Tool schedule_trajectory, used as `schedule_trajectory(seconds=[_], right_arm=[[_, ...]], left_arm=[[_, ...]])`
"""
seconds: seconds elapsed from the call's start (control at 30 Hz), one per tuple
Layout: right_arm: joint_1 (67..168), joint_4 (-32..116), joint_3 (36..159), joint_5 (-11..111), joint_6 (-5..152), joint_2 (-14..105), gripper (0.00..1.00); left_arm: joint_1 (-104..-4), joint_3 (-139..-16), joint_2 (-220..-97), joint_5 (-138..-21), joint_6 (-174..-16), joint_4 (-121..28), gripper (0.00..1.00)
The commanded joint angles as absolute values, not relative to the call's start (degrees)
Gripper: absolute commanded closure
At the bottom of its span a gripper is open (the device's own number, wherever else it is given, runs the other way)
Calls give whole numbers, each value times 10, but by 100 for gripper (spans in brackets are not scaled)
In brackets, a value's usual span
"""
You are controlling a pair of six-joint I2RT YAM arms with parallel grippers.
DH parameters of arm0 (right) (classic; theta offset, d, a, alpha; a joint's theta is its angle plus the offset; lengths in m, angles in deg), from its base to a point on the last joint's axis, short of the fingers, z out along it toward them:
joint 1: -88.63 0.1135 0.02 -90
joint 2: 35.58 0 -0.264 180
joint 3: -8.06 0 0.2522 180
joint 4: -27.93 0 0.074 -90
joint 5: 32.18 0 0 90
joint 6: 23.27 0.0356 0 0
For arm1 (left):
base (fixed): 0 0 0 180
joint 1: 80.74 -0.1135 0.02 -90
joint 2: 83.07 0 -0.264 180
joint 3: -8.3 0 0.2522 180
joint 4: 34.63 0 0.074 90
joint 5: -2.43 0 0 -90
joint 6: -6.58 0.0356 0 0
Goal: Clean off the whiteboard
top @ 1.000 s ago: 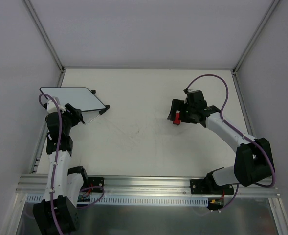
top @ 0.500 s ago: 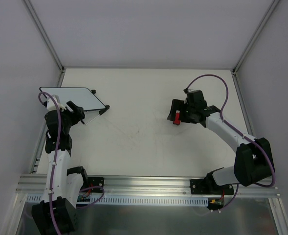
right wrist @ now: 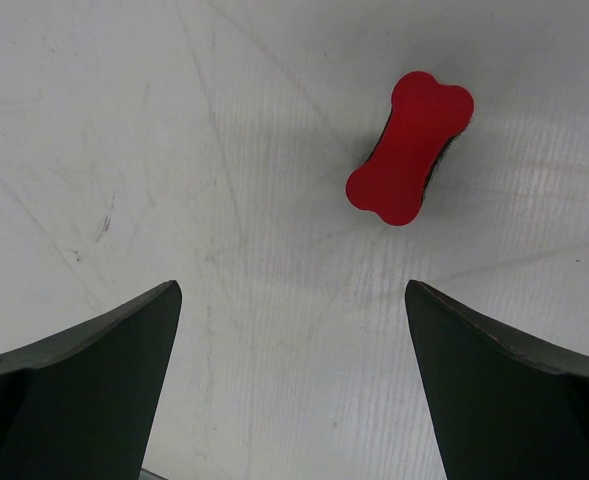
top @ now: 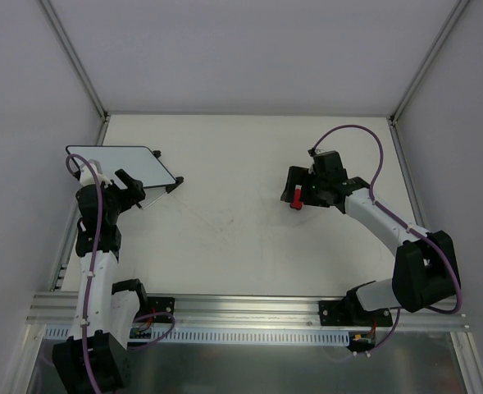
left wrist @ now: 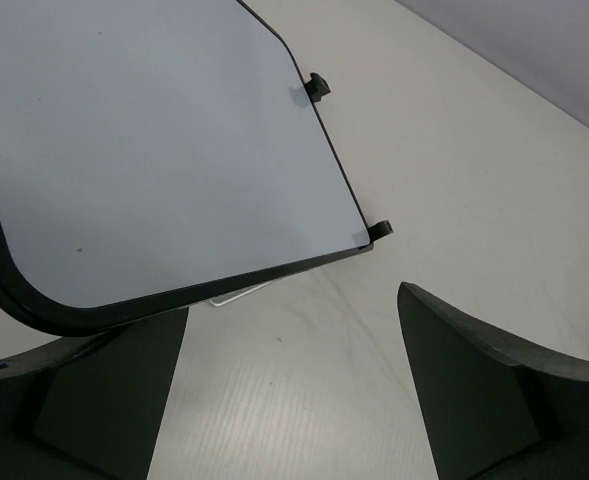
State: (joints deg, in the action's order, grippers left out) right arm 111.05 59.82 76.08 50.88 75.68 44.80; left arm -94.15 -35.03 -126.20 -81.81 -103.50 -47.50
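The whiteboard (top: 114, 162) stands at the far left of the counter (top: 241, 238), propped on its black feet; the left end effector (left wrist: 289, 330) hovers just off its near edge, fingers apart and holding nothing. The right end effector (right wrist: 292, 300) is likewise spread wide and empty, poised over the red eraser (right wrist: 410, 147), which lies flat right of centre, well apart from the board.

The step in hand looks to be picking up the eraser. In the wrist view it sits beyond the fingertips and toward the right finger, so the end effector should advance until the eraser lies between the fingers; the wrist should turn so they close across the narrow waist, not the lobes; go low before closing, since the eraser is thin.

Whether any writing is left cannot be told: the wrist view shows plain white save one tiny speck, and the board's far left is cut off. The eraser's pad faces down, showing only as a dark sliver; from above the end effector partly covers it. A pale object under the board's near edge is unclear.
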Motion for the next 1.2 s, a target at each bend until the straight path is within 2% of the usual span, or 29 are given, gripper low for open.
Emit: schedule_trajectory(seconds=[0.0, 0.3, 0.47, 1.17], right_arm=[[1108, 580, 758, 500, 763, 452, 1], [1108, 578, 758, 500, 763, 452, 1], [1108, 579, 757, 500, 763, 450, 1], [1107, 579, 757, 500, 763, 448, 1]], left_arm=[[-936, -370, -1264, -819, -1030, -465, 13], [-931, -373, -1265, -819, -1029, -470, 9], [-930, -376, -1265, -821, -1030, -475, 1], [-927, -379, -1263, -833, -1045, -501, 1]])
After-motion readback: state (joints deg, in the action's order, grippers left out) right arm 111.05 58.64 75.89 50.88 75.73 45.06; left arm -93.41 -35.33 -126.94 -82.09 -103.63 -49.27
